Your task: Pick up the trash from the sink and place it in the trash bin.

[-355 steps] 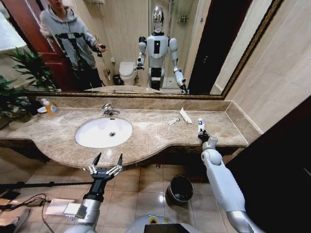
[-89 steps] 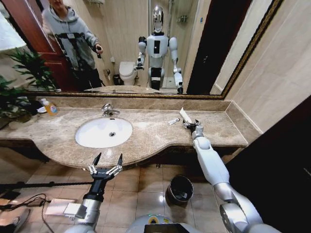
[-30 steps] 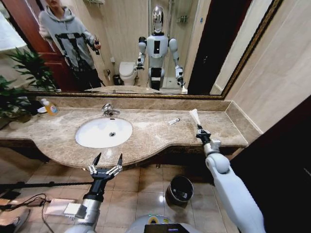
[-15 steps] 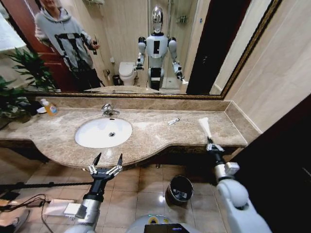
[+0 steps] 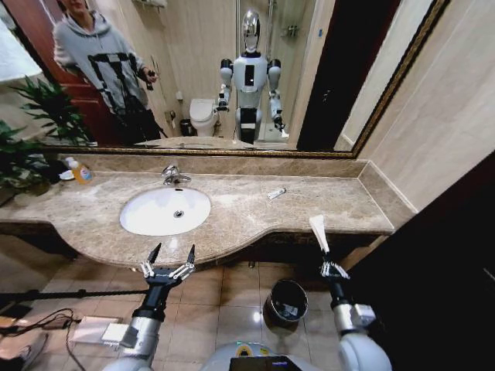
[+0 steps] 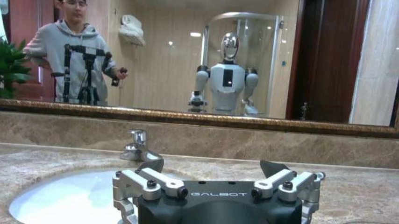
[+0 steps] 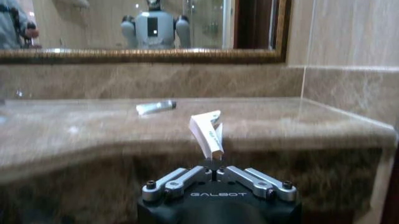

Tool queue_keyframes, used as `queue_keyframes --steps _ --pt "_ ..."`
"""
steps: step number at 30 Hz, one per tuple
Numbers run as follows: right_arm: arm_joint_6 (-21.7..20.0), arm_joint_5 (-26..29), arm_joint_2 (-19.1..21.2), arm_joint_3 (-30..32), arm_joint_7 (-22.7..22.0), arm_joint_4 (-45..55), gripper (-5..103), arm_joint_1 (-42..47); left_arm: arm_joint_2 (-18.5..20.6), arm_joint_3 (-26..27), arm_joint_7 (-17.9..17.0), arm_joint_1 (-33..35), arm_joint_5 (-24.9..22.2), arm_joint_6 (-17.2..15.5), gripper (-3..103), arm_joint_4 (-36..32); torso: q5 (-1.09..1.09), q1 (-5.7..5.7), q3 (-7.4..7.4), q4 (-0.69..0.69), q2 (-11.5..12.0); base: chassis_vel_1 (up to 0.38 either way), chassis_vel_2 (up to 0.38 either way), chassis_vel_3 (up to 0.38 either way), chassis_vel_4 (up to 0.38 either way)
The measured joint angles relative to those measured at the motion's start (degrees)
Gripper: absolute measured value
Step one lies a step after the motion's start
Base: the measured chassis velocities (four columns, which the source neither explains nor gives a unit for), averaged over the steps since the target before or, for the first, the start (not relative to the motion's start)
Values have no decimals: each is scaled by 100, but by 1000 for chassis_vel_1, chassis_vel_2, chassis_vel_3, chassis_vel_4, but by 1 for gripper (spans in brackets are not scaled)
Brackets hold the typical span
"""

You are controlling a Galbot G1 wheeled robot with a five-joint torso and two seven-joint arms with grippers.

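In the head view my right gripper (image 5: pixel 333 270) is shut on a white squeeze tube (image 5: pixel 318 232) of trash, held pointing forward in front of the counter edge, up and to the right of the black trash bin (image 5: pixel 286 301) on the floor. In the right wrist view the tube (image 7: pixel 209 134) sticks out from the shut gripper (image 7: pixel 215 171). A second small tube (image 5: pixel 276 193) lies on the counter right of the sink (image 5: pixel 135 220), and appears again as the small tube (image 7: pixel 156 107). My left gripper (image 5: pixel 168 260) hangs open before the sink's front edge; the left wrist view shows the gripper (image 6: pixel 212 167) facing the basin (image 6: pixel 56 200).
A chrome faucet (image 5: pixel 173 175) stands behind the basin. An orange-yellow soap bottle (image 5: pixel 80 171) and a plant (image 5: pixel 23 147) sit at the counter's far left. The beige marble countertop (image 5: pixel 348 212) ends at the right wall. Cables lie on the tiled floor (image 5: pixel 224 297) at the left.
My right gripper has pulled back from above the counter and come up a little in front of its edge with the white tube in it. The left arm has not moved.
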State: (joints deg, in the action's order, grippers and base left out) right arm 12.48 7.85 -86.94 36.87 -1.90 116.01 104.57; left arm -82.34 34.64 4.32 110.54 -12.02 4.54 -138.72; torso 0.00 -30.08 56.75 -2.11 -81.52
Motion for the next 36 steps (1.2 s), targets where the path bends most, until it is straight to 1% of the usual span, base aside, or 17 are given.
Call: queue_keyframes --steps 5,8,14,17,19,21,22,23,24,25,26,28,29,30,31,35,36 --pt "412 -89 -82 -50 15 -395 0 234 0 0 0 0 0 0 100 0 0 0 0 0 0 0 0 0 0" --pt "584 -96 -84 -41 -21 -672 0 275 0 0 0 0 0 0 100 0 0 0 0 0 0 0 0 0 0" --pt "750 -157 -6 -5 -78 -1307 0 184 0 0 0 0 0 0 100 0 1 0 0 0 0 0 0 0 0" --pt "858 -331 20 -16 -80 -1850 0 54 0 0 0 0 0 0 100 0 1 0 0 0 1 0 0 0 0" --pt "852 -328 38 -41 -67 -2005 0 9 0 0 0 0 0 0 100 0 1 0 0 0 0 0 0 0 0" --pt "646 -109 76 -122 -60 -2181 0 -53 0 0 0 0 0 0 100 0 1 0 1 0 0 0 0 0 0" --pt "416 169 96 -195 -51 -2257 0 -111 0 0 0 0 0 0 100 0 1 0 0 0 0 0 0 0 0" --pt "416 169 96 -195 -51 -2257 0 -111 0 0 0 0 0 0 100 0 1 0 0 0 0 0 0 0 0" --pt "162 354 103 -249 -23 -2379 0 -218 0 0 0 0 0 0 100 0 0 0 0 0 0 0 0 0 0" --pt "38 364 102 -263 11 -2504 0 -317 0 0 0 0 0 0 100 0 0 0 0 0 1 0 0 0 0" --pt "38 364 102 -263 11 -2504 0 -317 0 0 0 0 0 0 100 0 0 0 0 0 1 0 0 0 0" --pt "-121 215 95 -279 81 -2794 0 -529 0 0 0 0 0 0 100 0 0 -1 0 0 1 0 0 0 0" --pt "-222 -1 83 -282 154 -3084 0 -744 0 0 0 0 0 0 100 0 0 -1 1 0 1 0 0 0 0" --pt "-261 -175 68 -282 179 -3328 0 -933 0 0 0 0 0 0 100 0 0 -1 1 0 1 0 0 0 0" --pt "-261 -175 68 -282 179 -3328 0 -933 0 0 0 0 0 0 100 0 0 -1 1 0 1 0 0 0 0" --pt "-382 -585 -17 -306 185 -4140 0 -1593 0 0 1 0 0 0 100 0 0 -1 1 0 1 0 0 0 0" --pt "-382 -585 -17 -306 185 -4140 0 -1593 0 0 1 0 0 0 100 0 0 -1 1 0 1 0 0 0 0"
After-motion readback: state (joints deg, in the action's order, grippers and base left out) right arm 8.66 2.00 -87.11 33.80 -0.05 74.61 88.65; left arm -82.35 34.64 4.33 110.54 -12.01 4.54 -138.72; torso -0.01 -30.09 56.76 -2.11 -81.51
